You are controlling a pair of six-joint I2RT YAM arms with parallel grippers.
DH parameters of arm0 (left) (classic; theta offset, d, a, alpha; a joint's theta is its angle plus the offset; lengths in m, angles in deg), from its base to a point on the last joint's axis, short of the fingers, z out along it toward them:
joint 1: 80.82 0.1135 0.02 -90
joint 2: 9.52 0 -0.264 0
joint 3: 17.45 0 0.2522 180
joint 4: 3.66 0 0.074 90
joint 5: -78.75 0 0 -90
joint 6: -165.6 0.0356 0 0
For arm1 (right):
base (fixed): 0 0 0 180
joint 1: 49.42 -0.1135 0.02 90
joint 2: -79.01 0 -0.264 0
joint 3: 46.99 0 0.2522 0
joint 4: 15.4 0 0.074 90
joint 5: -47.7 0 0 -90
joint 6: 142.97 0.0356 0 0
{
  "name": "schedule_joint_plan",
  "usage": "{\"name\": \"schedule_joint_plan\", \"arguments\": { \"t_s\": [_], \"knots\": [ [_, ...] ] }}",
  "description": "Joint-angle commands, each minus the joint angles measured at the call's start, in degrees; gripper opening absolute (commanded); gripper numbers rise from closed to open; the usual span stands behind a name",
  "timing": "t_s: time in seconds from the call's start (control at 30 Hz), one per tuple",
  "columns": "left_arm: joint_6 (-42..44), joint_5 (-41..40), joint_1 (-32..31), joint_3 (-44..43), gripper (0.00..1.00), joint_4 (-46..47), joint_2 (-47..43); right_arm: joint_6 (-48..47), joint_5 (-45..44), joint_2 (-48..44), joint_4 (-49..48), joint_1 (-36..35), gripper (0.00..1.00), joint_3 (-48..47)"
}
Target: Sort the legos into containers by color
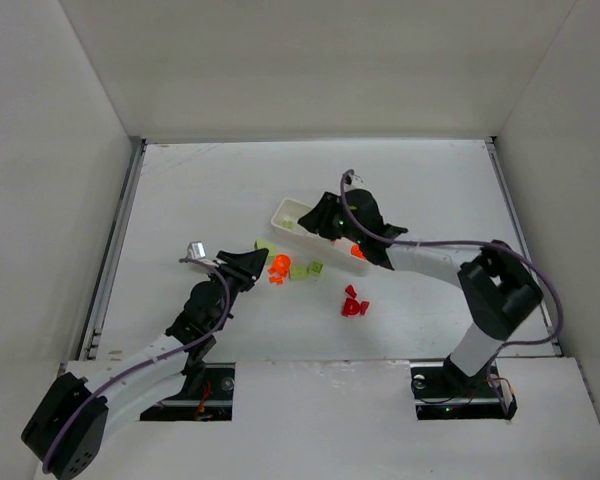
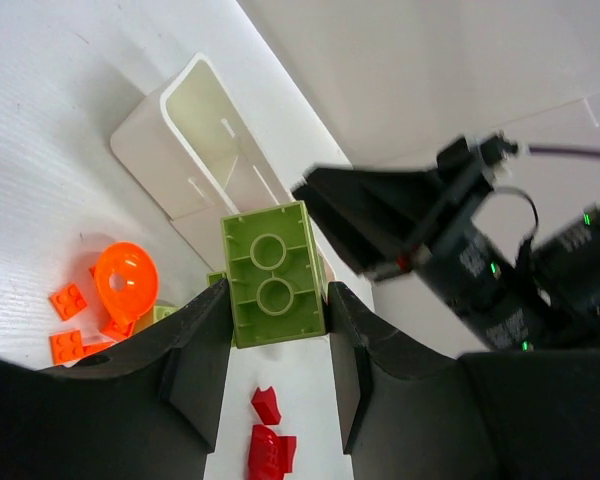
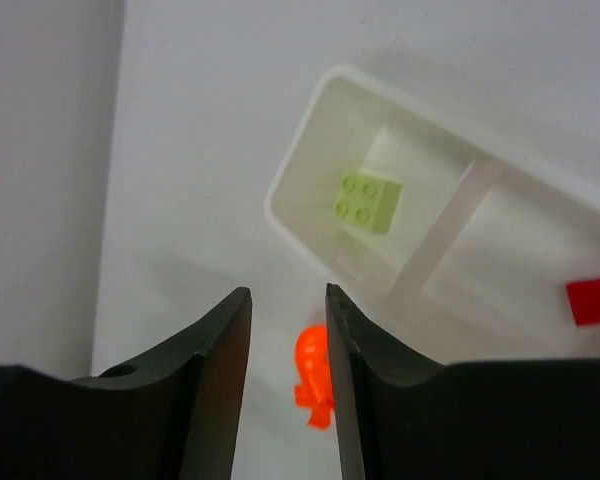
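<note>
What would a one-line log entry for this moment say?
left claw: shut on green block; right claw: open; tray: second green block inside

Yellow-green blocks: four counted. One clamped block [image 2: 272,275] is held between the left jaws. Two loose blocks [image 1: 300,270] lie just beyond those jaws. One four-stud block [image 3: 368,200] lies ahead of the right jaws, inside the tray [image 3: 320,255].

Orange pieces: one rounded piece [image 2: 127,283] and three small studded ones [image 2: 68,300] were counted left of the left jaws (the third is half hidden under the rounded one).

Red pieces: four counted. Three red bits [image 2: 266,405] are seen low in the gap between the left jaws. One red piece [image 3: 592,300] lies far right of the right jaws.

Trays: one, with two compartments seen from the right wrist.
</note>
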Motion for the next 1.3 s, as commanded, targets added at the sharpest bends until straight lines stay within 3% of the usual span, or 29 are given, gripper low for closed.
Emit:
{"name": "schedule_joint_plan", "arguments": {
  "t_s": [0.0,0.2,0.33,0.47,0.6,0.8,1.0,1.27],
  "knots": [
    [-3.16,1.36,0.87,-0.47,0.13,3.54,-0.84,4.05,10.09,-9.11,-18.19,-0.35,0.45,10.13],
    [-7.90,5.05,0.96,-1.26,0.13,3.81,-1.62,10.64,19.68,-12.65,-37.28,-0.35,0.68,21.58],
    [-12.91,10.15,2.01,-1.26,0.13,3.54,-2.51,13.11,26.89,-10.62,-43.36,-0.79,0.69,22.38],
    [-21.16,17.52,3.94,-1.87,0.13,0.74,-2.59,6.29,29.62,-12.90,-46.53,-1.05,0.68,24.92],
    [-27.67,23.86,5.62,-2.67,0.12,-3.65,-3.91,-6.98,29.72,-17.82,-42.77,-0.96,0.69,27.83],
    [-29.97,27.38,5.27,-4.86,0.13,-10.17,-5.41,-21.58,26.73,-22.49,-26.69,-2.62,0.73,25.73],
    [-30.94,30.64,5.00,-6.27,0.13,-9.73,-3.56,-26.70,25.32,-21.00,-18.33,-5.88,0.72,21.68],
    [-31.29,32.48,6.94,-4.95,0.13,-9.82,-3.30,-27.58,25.06,-20.38,-17.27,-9.57,0.65,20.37]
  ]
}}
